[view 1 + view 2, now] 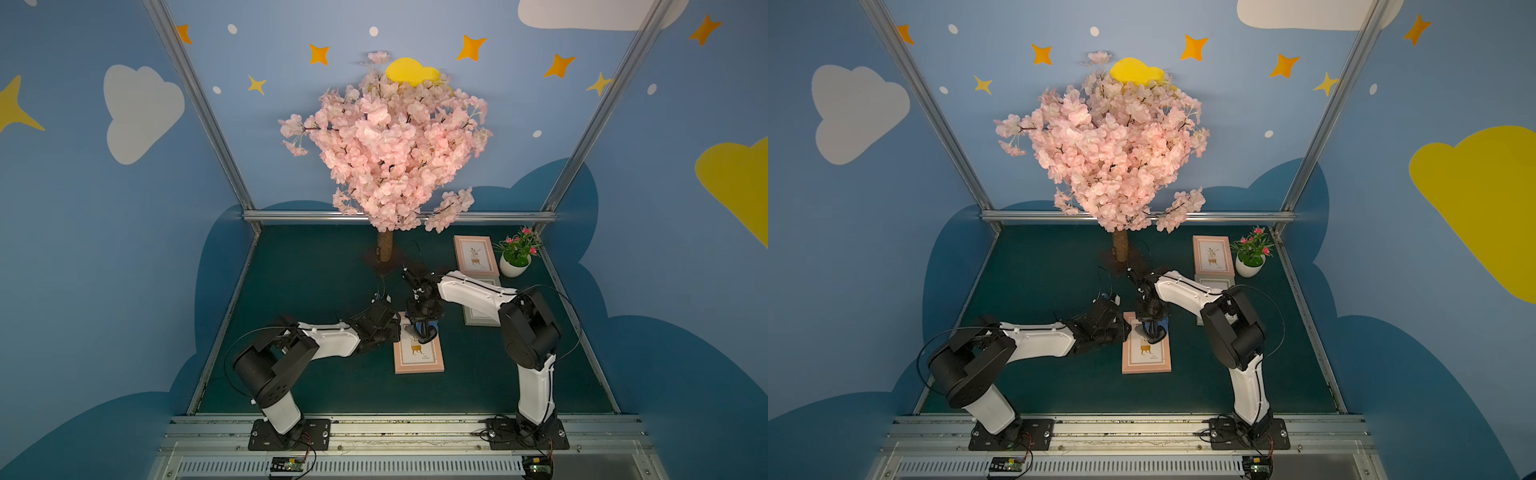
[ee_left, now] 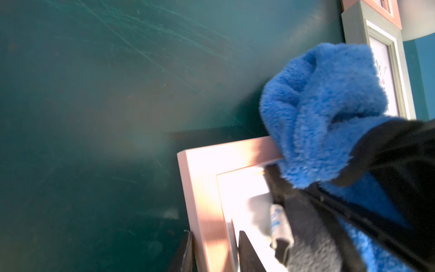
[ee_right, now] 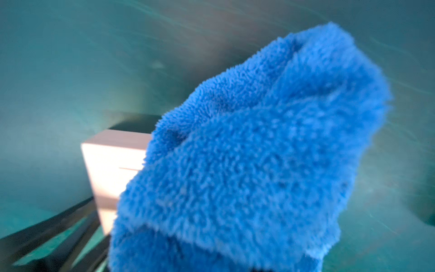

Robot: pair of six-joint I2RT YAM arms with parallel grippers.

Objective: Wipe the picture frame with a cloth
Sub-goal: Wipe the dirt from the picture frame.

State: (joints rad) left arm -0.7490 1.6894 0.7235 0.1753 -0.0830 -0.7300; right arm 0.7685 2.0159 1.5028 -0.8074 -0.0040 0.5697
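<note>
Picture frame (image 1: 419, 353): pale pink brushed border, white mat, small plant print, flat on the dark green worktop (image 1: 316, 299) between the two arms. Clamped at its far left rim by the left end effector (image 2: 215, 254), one finger outside, one over the glass. Cloth (image 2: 324, 113): plush blue, dark grey reverse, bunched, pinched tight in the right end effector (image 1: 423, 332), lying over the frame's far edge.
</note>
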